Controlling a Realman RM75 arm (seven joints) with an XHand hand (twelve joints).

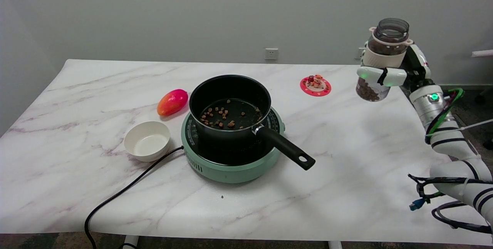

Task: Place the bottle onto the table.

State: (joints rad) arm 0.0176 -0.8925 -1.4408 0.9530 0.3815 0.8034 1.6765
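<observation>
A clear, open-topped bottle (381, 54) with brown pieces inside hangs upright in the air over the table's far right part. My right hand (389, 72) grips it around the middle, white fingers wrapped across its front. The bottle's base sits well above the marble table (346, 156). The arm reaches in from the lower right.
A black pot (230, 106) with brown pieces in it stands on a green cooker (231, 164) at mid-table, its handle (287, 148) pointing front right. A white bowl (147, 140), a mango (172, 102), a red coaster with small figures (315, 85) and a black cord (123, 191) are also there.
</observation>
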